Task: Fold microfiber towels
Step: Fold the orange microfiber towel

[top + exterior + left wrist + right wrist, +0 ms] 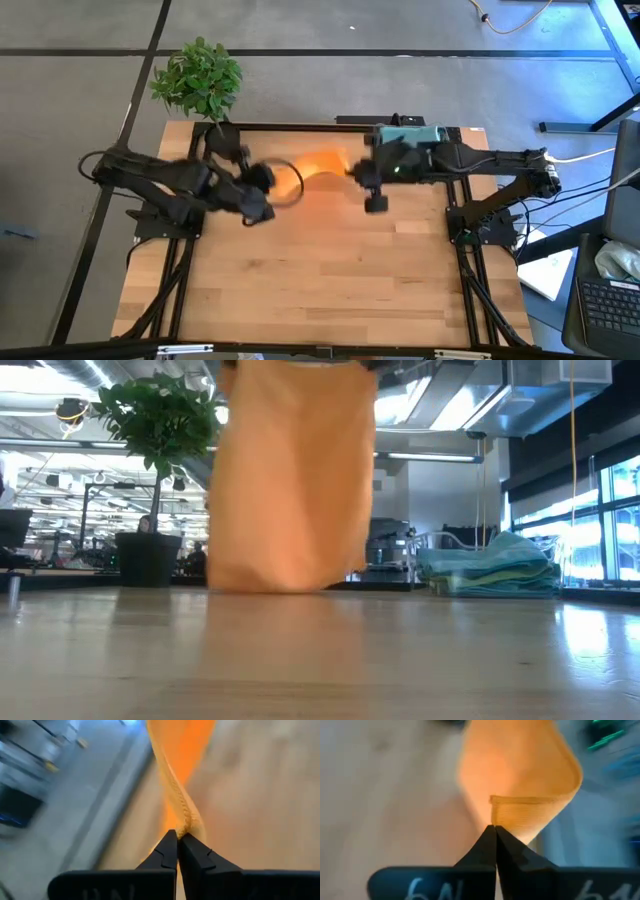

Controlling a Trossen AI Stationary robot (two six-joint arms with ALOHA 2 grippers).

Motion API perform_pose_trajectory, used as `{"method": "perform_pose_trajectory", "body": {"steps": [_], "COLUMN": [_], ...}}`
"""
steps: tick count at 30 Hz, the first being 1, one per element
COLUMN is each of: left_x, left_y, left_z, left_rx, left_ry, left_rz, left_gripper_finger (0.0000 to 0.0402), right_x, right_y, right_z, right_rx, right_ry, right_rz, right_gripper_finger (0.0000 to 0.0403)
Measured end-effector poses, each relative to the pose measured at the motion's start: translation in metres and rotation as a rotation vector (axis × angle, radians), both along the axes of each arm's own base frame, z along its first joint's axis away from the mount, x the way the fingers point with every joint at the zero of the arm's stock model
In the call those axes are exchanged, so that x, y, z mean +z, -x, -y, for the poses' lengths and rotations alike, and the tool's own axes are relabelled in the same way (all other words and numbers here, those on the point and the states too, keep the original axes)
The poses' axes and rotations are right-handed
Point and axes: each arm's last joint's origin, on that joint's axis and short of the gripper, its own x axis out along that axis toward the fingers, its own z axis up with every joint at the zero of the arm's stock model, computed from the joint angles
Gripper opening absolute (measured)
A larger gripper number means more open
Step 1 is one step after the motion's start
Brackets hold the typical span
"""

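Observation:
An orange towel [322, 163] hangs spread between my two grippers above the far middle of the table. In the low view the orange towel [290, 480] drops as a broad sheet, and I cannot tell whether its lower edge [280, 588] touches the wood. My left gripper [287, 182] is shut on the towel's left upper end and my right gripper [352, 172] on its right upper end. A stack of folded teal and light blue towels [412, 132] lies at the far right of the table. My left gripper [177, 836] pinches the towel's hemmed edge [184, 822] between its two fingertips. The cloth runs away from the fingers in a twisted band, clear of the table there. My right gripper [494, 827] pinches a corner of the towel [517, 817] where the hem folds over. The cloth spreads out beyond the fingers.
A potted plant [200, 75] stands on the table's far left corner. The folded stack [495, 565] sits behind my right arm. Bare wood [330, 270] fills the near half of the table.

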Motion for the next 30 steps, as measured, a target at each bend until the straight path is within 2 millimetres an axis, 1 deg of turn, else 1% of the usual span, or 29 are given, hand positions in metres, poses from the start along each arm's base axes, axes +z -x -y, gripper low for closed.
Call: {"method": "perform_pose_trajectory", "body": {"steps": [2,4,7,10,12,15,17,20,23,26,28,30], "left_x": [-0.022,-0.047,-0.09,-0.126,-0.144,-0.162,-0.17,-0.178,-0.181,-0.181,-0.181,-0.181], "left_y": [-0.004,-0.008,-0.015,-0.02,-0.027,-0.033,-0.038,-0.042,-0.041,-0.041,-0.042,-0.042], "left_z": [0.014,0.029,0.056,0.084,0.104,0.134,0.151,0.163,0.165,0.165,0.165,0.164], "left_rx": [-0.006,-0.007,-0.017,-0.052,-0.089,-0.184,-0.242,-0.286,-0.289,-0.289,-0.289,-0.288], "left_ry": [0.09,0.185,0.288,0.381,0.447,0.521,0.58,0.629,0.631,0.632,0.632,0.632], "left_rz": [-0.035,-0.063,-0.126,-0.164,-0.169,-0.167,-0.142,-0.136,-0.15,-0.149,-0.149,-0.149], "left_gripper_finger": [0.0,0.0,0.0,0.0,0.0,0.0,0.0,0.0,0.0,0.0,0.0,0.0], "right_x": [-0.021,-0.047,-0.093,-0.134,-0.157,-0.185,-0.195,-0.206,-0.206,-0.205,-0.203,-0.204], "right_y": [0.002,0.004,0.012,0.022,0.031,0.044,0.05,0.058,0.061,0.061,0.057,0.054], "right_z": [-0.007,-0.018,-0.038,-0.06,-0.075,-0.098,-0.113,-0.128,-0.137,-0.137,-0.138,-0.14], "right_rx": [0.033,0.063,0.092,0.117,0.126,0.17,0.198,0.235,0.242,0.161,0.122,0.119], "right_ry": [-0.139,-0.253,-0.351,-0.405,-0.444,-0.532,-0.583,-0.628,-0.608,-0.569,-0.564,-0.572], "right_rz": [-0.085,-0.173,-0.317,-0.394,-0.42,-0.44,-0.404,-0.359,-0.317,-0.258,-0.194,-0.17], "right_gripper_finger": [0.0,0.0,0.0,0.0,0.0,0.0,0.0,0.0,0.0,0.0002,0.001,0.0028]}}
